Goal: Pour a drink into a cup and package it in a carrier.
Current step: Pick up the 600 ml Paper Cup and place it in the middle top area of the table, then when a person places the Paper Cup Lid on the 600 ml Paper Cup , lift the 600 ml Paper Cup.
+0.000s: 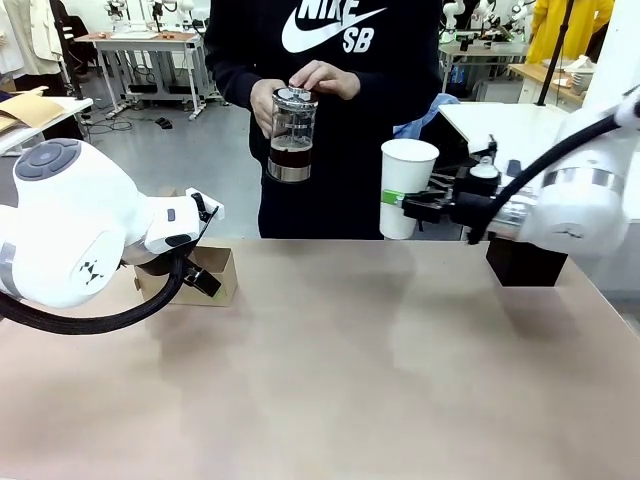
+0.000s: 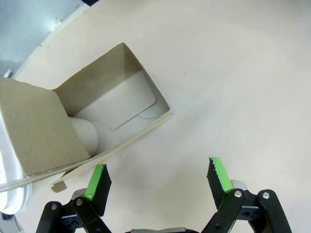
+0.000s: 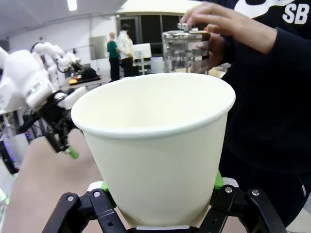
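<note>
My right gripper (image 3: 160, 191) pinches the tall white paper cup (image 3: 155, 145); my left gripper (image 2: 158, 175), spread, hovers just beside the brown cardboard carrier (image 2: 104, 75).

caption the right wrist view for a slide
Right gripper holds a lidless white cup upright; behind it, a person's hand rests on the glass jug.

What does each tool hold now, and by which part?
The right tool grips the cup low on its side wall. The left tool is open and holds nothing.
</note>
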You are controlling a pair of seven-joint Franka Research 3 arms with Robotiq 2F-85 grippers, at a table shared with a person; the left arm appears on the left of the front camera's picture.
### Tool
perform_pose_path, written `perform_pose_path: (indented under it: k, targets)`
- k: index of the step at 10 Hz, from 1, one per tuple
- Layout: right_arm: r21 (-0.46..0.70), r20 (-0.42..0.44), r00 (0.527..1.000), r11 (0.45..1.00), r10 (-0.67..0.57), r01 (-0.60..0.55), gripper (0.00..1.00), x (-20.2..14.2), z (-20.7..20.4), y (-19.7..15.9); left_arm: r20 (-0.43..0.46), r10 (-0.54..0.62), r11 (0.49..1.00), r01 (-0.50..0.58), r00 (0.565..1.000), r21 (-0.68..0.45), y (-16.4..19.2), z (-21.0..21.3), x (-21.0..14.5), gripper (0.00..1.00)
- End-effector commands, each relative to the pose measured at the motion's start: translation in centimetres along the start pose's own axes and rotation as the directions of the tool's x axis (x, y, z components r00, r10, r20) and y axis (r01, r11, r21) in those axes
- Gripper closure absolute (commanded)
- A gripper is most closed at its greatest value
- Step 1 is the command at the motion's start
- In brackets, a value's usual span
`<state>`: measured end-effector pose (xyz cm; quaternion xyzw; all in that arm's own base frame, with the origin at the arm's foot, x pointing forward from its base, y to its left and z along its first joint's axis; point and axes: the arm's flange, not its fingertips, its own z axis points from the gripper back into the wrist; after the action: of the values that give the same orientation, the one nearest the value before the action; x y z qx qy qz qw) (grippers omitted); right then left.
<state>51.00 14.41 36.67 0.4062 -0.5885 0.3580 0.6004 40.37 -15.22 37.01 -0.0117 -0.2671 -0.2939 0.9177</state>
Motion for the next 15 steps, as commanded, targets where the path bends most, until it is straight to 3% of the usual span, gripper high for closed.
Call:
perform_pose_path:
  k: [1,4,5,6,15]
  targets:
    - [-0.047,0.009,1.0,0.999,0.014,-0.014,0.2,-1.8,-2.3,-2.5,0.001,0.001,1.0,-0.001,1.0,-0.002,0.0,0.0,0.0,0.0]
    - [-0.05,-0.033,0.999,0.999,-0.018,0.016,0.2,-3.5,-3.7,-4.0,0.001,0.001,1.0,-0.001,1.0,-0.002,0.0,0.0,0.0,0.0]
    - [0.009,-0.05,0.998,0.999,-0.033,0.033,0.2,-3.6,-3.3,-4.2,0.001,0.001,1.0,-0.001,1.0,-0.002,0.0,0.0,0.0,0.0]
    - [-0.025,-0.015,1.0,0.999,-0.022,0.022,0.2,-3.8,-2.9,-3.7,0.001,0.001,1.0,-0.001,1.0,-0.002,0.0,0.0,0.0,0.0]
    - [-0.025,-0.015,1.0,0.999,-0.022,0.022,0.2,-3.8,-2.9,-3.7,0.001,0.001,1.0,-0.001,1.0,-0.002,0.0,0.0,0.0,0.0]
